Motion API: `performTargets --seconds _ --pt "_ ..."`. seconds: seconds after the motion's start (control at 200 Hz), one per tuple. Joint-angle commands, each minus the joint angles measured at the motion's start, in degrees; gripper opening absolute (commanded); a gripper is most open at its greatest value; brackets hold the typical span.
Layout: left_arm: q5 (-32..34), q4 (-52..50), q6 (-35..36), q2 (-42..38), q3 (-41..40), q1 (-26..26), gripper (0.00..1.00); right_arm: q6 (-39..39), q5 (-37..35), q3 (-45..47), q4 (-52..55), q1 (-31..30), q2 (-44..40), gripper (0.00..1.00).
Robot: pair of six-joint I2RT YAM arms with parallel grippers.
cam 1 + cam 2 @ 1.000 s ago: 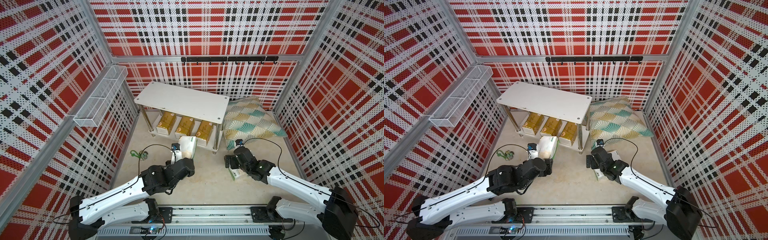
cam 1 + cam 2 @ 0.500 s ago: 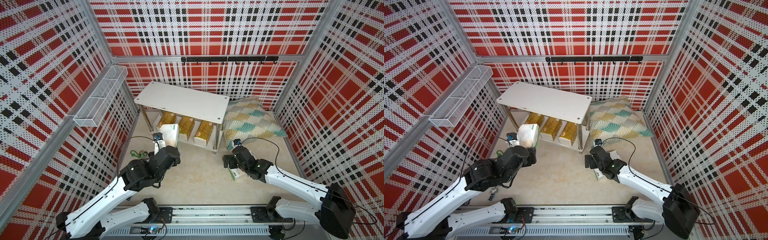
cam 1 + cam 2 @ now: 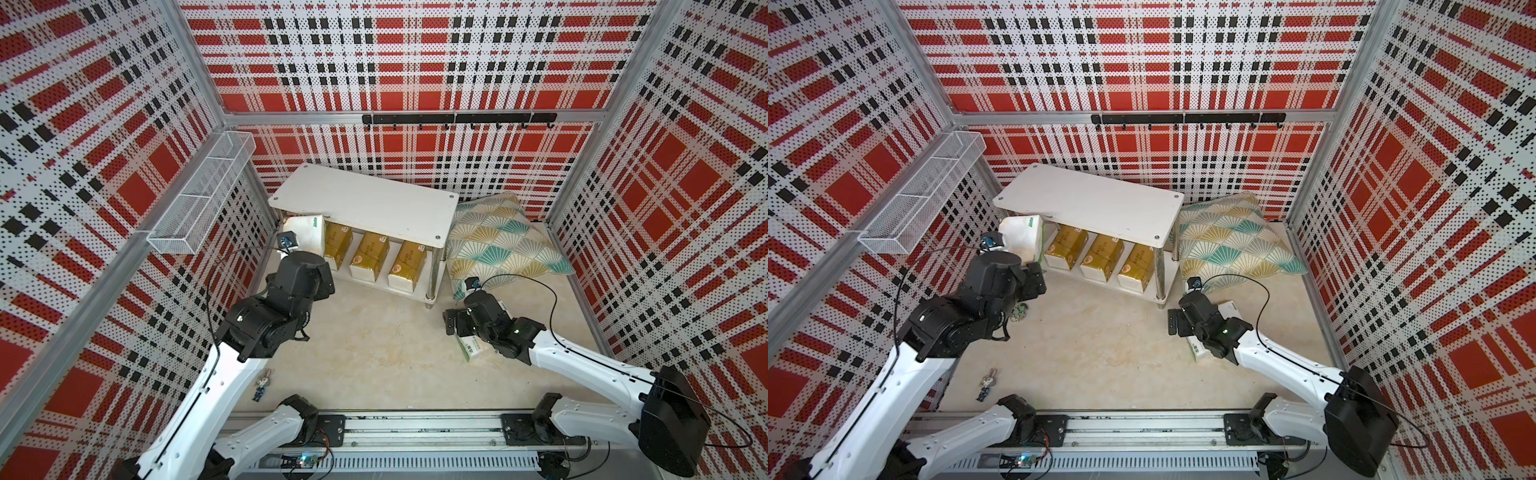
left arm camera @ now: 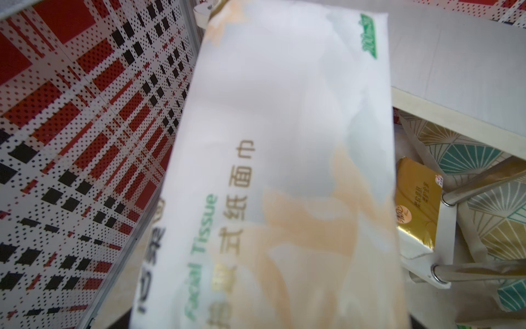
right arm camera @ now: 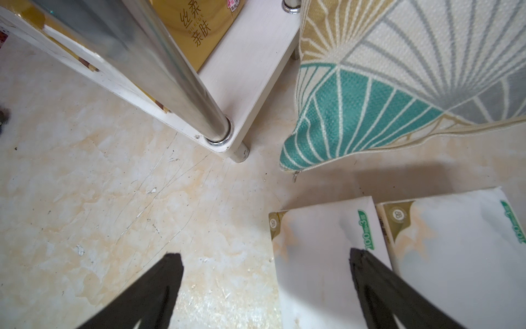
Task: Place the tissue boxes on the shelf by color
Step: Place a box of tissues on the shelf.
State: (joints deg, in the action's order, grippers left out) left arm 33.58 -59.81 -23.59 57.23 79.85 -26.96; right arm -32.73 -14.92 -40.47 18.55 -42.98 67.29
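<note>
Tissue pack (image 3: 306, 235) pinched by left tool (image 3: 1029, 257) has reached shelf (image 3: 365, 199) corner; right tool (image 5: 264, 255) spread.

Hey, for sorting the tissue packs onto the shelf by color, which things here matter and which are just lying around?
Part of the job:
- shelf
- three gold packs on its lower board
- lifted white pack at the shelf's end
- two white packs on the floor

Just lying about:
- pillow
- wire basket
- hook rail
- small trinkets on the floor
</note>
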Motion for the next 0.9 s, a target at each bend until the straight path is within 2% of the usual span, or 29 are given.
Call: performTargets --seconds 0.0,0.145,0.19,0.551,0.706,0.897 --pt "-7.2 6.7 8.9 1.6 3.5 4.8 0.81 0.4 1.0 -1.4 -1.4 0.3 0.7 1.0" --pt "-15.7 8.4 15.3 5.2 7.1 12.3 0.82 0.6 1.7 -1.5 -1.8 0.2 1.0 1.0" --pt "-17.8 8.8 16.7 6.5 8.0 16.2 0.82 0.6 1.8 -1.6 -1.8 0.2 1.1 1.0" --pt "-28.7 10.2 21.4 20.1 22.4 21.3 0.81 2.1 4.4 -3.2 -2.9 0.2 3.9 1.0" --pt "-34.6 9.8 22.8 24.8 27.5 25.7 0.82 3.3 4.4 -3.9 -2.2 0.3 4.2 1.0" --pt "-35.6 9.8 25.0 29.3 29.5 27.0 0.81 4.7 4.9 -5.3 -0.9 0.3 5.4 1.0"
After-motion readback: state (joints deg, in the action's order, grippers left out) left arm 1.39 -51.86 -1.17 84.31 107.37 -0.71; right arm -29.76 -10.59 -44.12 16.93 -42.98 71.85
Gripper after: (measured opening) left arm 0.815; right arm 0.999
